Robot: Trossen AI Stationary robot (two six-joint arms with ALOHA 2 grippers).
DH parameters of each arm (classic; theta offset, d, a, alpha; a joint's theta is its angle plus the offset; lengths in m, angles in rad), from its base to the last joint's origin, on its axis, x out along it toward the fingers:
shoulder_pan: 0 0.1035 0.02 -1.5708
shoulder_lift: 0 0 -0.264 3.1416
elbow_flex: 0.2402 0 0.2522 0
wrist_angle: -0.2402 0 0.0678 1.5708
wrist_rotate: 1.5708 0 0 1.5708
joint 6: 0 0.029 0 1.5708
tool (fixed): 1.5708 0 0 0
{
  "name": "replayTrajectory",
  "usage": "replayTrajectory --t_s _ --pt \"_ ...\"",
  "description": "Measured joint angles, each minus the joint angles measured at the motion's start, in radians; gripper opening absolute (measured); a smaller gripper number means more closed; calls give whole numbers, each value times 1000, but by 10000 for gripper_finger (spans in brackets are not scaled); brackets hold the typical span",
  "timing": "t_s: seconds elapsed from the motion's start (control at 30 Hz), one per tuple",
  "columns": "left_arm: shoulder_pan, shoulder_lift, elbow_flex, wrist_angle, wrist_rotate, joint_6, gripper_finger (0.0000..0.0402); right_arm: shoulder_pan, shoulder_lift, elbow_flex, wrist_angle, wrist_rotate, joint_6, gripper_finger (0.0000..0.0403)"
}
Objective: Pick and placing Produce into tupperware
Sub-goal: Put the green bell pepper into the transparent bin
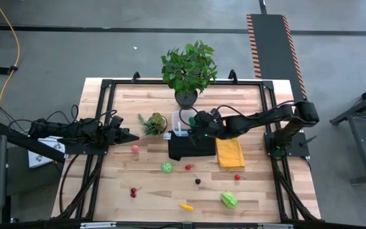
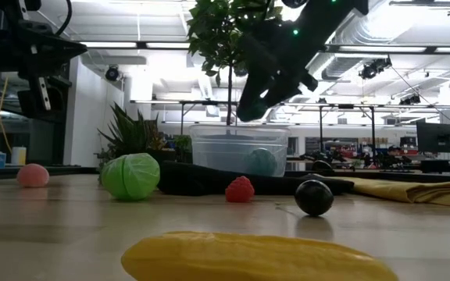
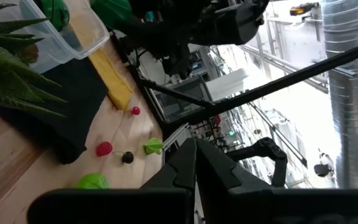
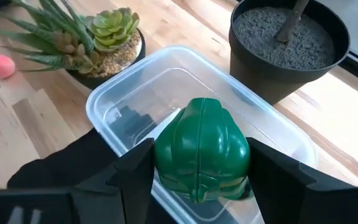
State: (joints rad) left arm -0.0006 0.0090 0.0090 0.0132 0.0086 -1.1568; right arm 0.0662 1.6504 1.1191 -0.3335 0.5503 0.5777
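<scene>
Wooden table under bright workshop lights, right fingers gripping green produce, left fingers clenched.

In your high view the tupperware sits at frame centre on the folded cloth's upper edge, below the big potted plant. The small spiky plant lies to its left, another cloth lower right. Produce scatters across the lower table.

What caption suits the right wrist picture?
Right gripper holds a dark green ribbed toy vegetable above the clear plastic tupperware box.
</scene>
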Motion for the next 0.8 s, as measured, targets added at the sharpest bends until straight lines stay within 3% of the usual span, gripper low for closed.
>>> replayTrajectory --t_s 0.8 --pt "0 6 0 -1 14 1 1 -67 104 1 184 -75 -37 212"
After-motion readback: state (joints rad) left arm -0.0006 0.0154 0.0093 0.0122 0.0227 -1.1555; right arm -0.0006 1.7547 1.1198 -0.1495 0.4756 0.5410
